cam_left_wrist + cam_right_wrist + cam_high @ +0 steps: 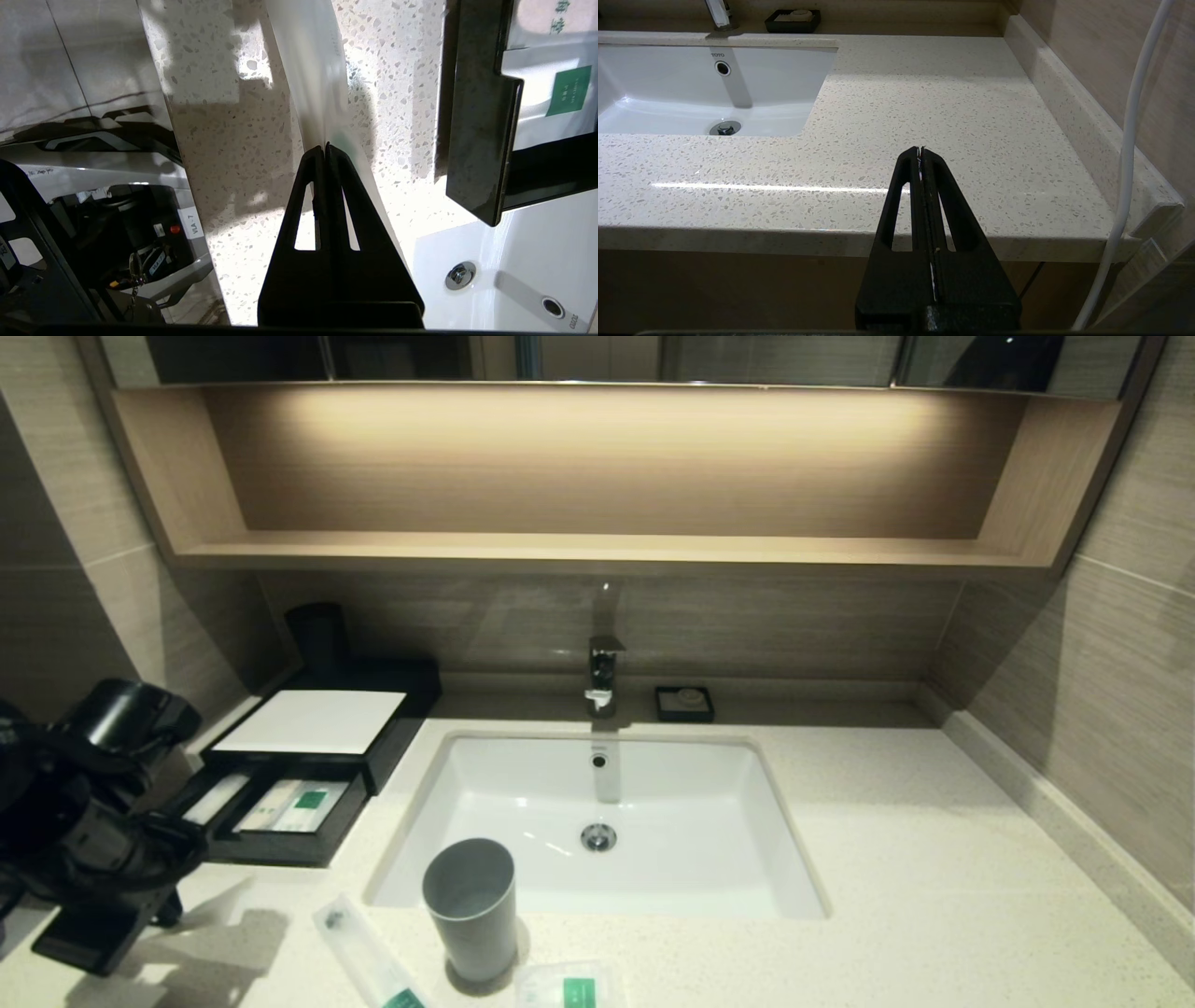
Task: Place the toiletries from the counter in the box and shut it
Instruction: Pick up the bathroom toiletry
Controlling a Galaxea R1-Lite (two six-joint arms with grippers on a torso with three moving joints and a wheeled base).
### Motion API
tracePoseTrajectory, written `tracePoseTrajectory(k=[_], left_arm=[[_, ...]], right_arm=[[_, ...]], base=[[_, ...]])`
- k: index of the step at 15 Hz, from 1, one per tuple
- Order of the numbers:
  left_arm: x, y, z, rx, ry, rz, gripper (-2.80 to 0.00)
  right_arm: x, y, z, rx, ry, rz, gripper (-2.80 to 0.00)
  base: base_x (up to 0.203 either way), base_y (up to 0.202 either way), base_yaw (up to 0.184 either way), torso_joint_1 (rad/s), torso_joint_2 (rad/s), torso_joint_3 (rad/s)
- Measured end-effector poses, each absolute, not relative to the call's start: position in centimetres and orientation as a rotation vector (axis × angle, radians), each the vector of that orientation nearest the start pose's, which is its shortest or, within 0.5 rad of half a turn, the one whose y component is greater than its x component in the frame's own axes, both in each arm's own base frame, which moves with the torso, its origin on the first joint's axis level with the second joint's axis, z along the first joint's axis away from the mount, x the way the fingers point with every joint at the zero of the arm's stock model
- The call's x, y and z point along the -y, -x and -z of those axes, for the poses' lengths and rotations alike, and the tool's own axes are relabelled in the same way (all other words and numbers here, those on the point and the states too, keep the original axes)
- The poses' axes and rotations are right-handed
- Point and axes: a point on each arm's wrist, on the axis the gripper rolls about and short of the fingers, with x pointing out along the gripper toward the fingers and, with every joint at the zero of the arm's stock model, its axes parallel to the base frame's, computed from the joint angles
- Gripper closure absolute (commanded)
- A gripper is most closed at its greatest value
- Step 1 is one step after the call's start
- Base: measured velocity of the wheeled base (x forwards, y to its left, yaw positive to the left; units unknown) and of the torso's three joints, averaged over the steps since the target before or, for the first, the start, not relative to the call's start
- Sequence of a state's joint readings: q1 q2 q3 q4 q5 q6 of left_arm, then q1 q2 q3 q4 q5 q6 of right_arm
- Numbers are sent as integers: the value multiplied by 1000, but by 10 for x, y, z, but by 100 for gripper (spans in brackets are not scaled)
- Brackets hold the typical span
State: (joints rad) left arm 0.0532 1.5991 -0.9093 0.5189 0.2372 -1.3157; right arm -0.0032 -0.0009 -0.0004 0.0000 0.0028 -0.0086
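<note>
My left gripper (pixel 325 145) is shut on a long narrow white packet (pixel 310 70), which sticks out past its tips above the speckled counter (pixel 224 140), beside the box's open drawer (pixel 481 121). In the head view my left arm (pixel 84 821) is at the left edge, in front of the black box with the white top (pixel 313 721). Its drawer (pixel 280 845) is pulled out, with green-labelled packets (pixel 297 805) inside. Another long packet (pixel 362 954) and a small squarish packet (pixel 569 987) lie on the counter's front edge. My right gripper (pixel 920 149) is shut and empty, off the counter's front right edge.
A grey cup (pixel 471 907) stands between the two packets on the counter, at the front rim of the white sink (pixel 691 882). A faucet (pixel 604 674) and a small black soap dish (pixel 684 703) stand at the back. A wall borders the counter on the right.
</note>
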Motion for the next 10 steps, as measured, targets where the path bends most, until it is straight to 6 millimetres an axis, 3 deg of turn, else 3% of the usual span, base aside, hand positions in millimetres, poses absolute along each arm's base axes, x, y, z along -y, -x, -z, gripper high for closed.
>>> tracePoseTrajectory(k=[10], left_arm=[[-9, -226, -158, -777, 974, -981, 0]], right_arm=[[0, 23, -76, 1, 9, 0, 0]], base=[[0, 0, 0, 0, 0, 0]])
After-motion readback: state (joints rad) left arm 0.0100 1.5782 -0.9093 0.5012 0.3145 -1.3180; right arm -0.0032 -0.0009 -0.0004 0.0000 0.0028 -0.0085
